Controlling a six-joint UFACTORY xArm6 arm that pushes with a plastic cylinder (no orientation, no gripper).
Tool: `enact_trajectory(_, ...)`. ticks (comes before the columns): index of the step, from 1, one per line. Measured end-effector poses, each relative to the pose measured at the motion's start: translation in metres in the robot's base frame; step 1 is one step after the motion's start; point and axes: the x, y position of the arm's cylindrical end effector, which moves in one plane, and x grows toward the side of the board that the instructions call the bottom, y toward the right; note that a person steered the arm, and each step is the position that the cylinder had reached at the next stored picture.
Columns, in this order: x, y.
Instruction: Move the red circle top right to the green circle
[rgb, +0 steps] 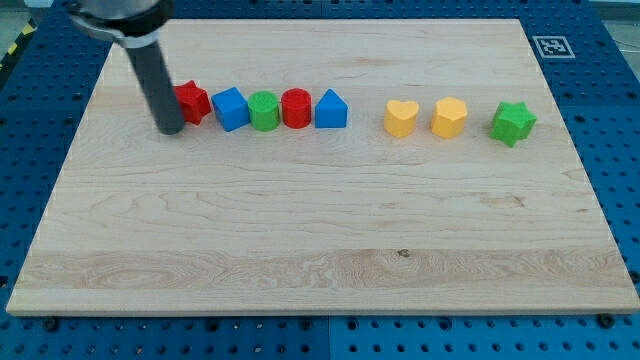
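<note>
The red circle (296, 107) stands in a row near the view's top, touching the green circle (264, 111) on its left and the blue triangle-topped block (331, 109) on its right. My tip (170, 130) is at the row's left end, just left of and touching or nearly touching the red star-like block (192, 102). The tip is about three blocks left of the red circle.
A blue cube (231, 108) sits between the red star block and the green circle. To the view's right stand a yellow heart (401, 118), a yellow hexagon-like block (449, 117) and a green star (513, 123). The wooden board (320, 250) lies on a blue pegboard.
</note>
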Motion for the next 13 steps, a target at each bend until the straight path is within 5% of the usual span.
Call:
enact_trajectory(1,-0.001,-0.045)
enact_trajectory(3,-0.069,-0.058)
enact_trajectory(6,-0.110,0.075)
enact_trajectory(9,-0.034,0.135)
enact_trajectory(11,-0.063,0.135)
enact_trajectory(13,0.029,0.158)
